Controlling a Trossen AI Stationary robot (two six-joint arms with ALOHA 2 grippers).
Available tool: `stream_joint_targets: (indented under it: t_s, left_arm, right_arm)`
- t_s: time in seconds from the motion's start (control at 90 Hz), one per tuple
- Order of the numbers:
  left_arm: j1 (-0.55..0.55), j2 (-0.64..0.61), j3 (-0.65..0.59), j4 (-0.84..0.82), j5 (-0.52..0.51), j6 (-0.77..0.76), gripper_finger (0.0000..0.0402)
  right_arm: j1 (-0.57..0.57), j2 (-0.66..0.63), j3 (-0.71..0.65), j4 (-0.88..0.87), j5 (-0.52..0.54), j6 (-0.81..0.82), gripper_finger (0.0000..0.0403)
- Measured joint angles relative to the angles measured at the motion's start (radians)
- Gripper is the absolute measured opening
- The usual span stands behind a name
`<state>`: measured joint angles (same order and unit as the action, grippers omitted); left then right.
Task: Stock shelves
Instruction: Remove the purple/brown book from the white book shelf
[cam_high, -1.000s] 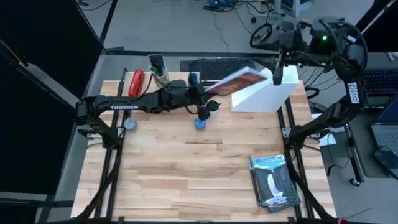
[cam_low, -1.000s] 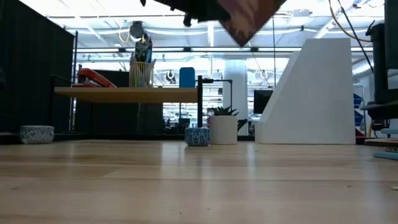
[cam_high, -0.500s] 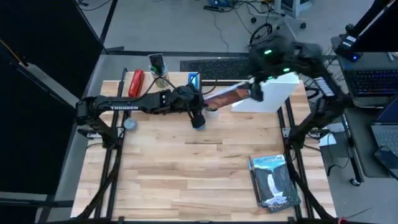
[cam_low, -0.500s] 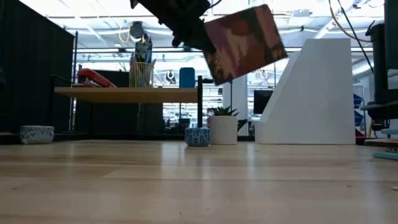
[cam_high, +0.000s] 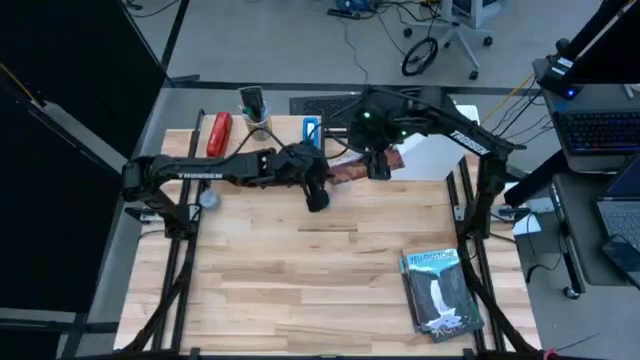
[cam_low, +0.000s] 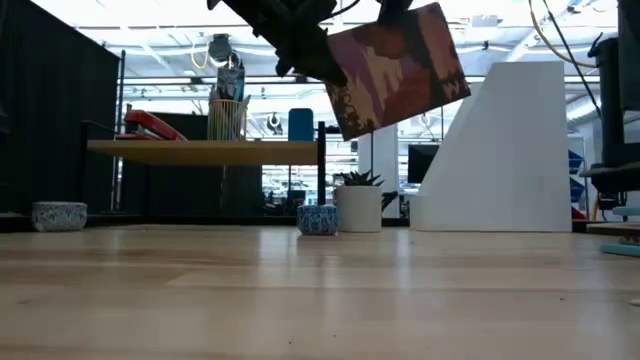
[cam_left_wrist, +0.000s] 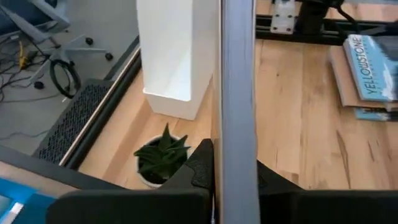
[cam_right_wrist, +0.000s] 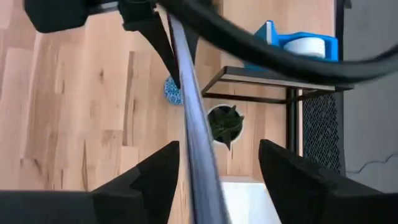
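Book, thin reddish-brown patterned hardcover, held tilted in air just beside tall white box-shaped file holder, apparently for slotting upright inside; gripped at one edge by left gripper, clamped on it; right gripper spread wide around opposite edge, likely for handover

I see a stack of Yellowstone books near right on the tabletop, a small potted succulent and blue patterned bowl farther back.
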<state>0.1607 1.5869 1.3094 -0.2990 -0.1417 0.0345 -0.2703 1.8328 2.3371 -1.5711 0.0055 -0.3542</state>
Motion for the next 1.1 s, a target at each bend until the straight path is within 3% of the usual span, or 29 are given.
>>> stream_joint_targets:
  t_s: [0.378,0.778,1.1]
  left_arm:
    - [0.000,-0.027,0.000,-0.006,0.000,0.028,0.0002]
    - [0.001,-0.162,0.002,-0.015,-0.029,0.026,0.0040]
    - [0.011,-0.304,0.002,0.058,-0.048,0.030,0.0045]
  right_arm:
    - [0.001,-0.002,0.000,0.000,-0.018,0.085,0.0012]
    - [0.014,-0.050,0.001,0.004,-0.011,0.218,0.0003]
    - [0.016,-0.163,-0.002,-0.004,-0.001,0.302,0.0001]
